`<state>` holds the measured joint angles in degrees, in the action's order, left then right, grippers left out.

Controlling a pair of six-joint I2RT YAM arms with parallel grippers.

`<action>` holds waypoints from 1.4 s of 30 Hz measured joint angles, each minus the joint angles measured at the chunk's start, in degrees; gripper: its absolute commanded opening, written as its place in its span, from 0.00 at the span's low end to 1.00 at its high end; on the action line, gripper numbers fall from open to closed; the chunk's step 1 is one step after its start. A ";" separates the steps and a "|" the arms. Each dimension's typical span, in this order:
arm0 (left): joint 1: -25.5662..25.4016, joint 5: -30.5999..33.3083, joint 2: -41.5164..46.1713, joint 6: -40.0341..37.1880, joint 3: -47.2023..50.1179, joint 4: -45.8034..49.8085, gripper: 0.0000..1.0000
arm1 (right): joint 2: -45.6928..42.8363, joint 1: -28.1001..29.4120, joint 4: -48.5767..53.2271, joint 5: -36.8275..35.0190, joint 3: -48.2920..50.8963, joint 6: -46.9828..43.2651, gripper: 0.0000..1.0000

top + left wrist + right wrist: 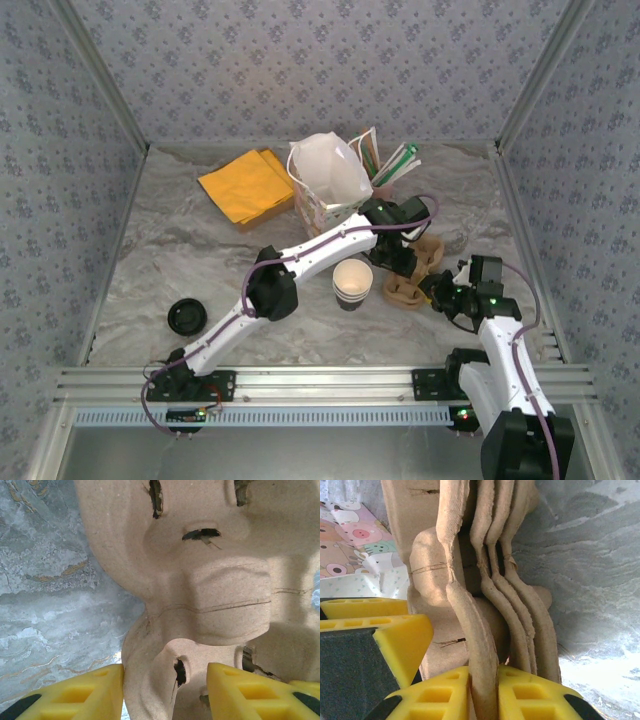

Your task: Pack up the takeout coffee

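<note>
Coffee cup (352,283) stands upright on marble table (180,260), just L of carrier stack (405,293). L gripper (165,692) straddles a stack lobe; R gripper (482,695) pinches outer carrier (467,615), spread from the rest. L arm reaches past cup's far side. Paper bag (330,175), napkins (245,185), black lid (187,316) nearby.
</note>
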<state>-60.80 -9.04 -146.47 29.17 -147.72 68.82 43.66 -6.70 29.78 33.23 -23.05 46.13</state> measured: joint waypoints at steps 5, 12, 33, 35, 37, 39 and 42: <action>0.04 0.02 0.00 0.00 0.00 0.00 0.50 | 0.00 0.02 -0.09 0.22 -0.02 -0.96 0.10; 0.74 -0.24 0.74 0.39 -2.80 0.46 0.57 | -0.85 -0.44 -0.04 0.26 -0.02 -1.84 0.09; 4.92 0.70 11.80 1.09 -5.90 0.61 0.63 | -2.47 -1.79 2.32 1.99 -7.43 -3.08 0.08; 4.98 0.70 11.87 1.46 -6.62 0.96 0.64 | -2.38 -1.81 3.17 1.95 -10.40 -3.91 0.08; 5.18 0.70 12.39 1.55 -7.10 1.16 0.64 | -2.05 -1.86 4.13 1.95 -13.84 -4.83 0.08; 5.20 0.66 13.79 1.53 -7.10 1.31 0.64 | -1.49 -1.86 4.85 1.88 -17.73 -5.64 0.08; 5.31 0.72 16.76 1.49 -7.21 1.25 0.64 | -0.63 -1.86 5.29 1.90 -22.05 -6.60 0.08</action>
<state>-55.48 -8.32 -129.71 30.65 -154.93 70.06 43.03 -8.56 35.07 35.14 -45.10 39.53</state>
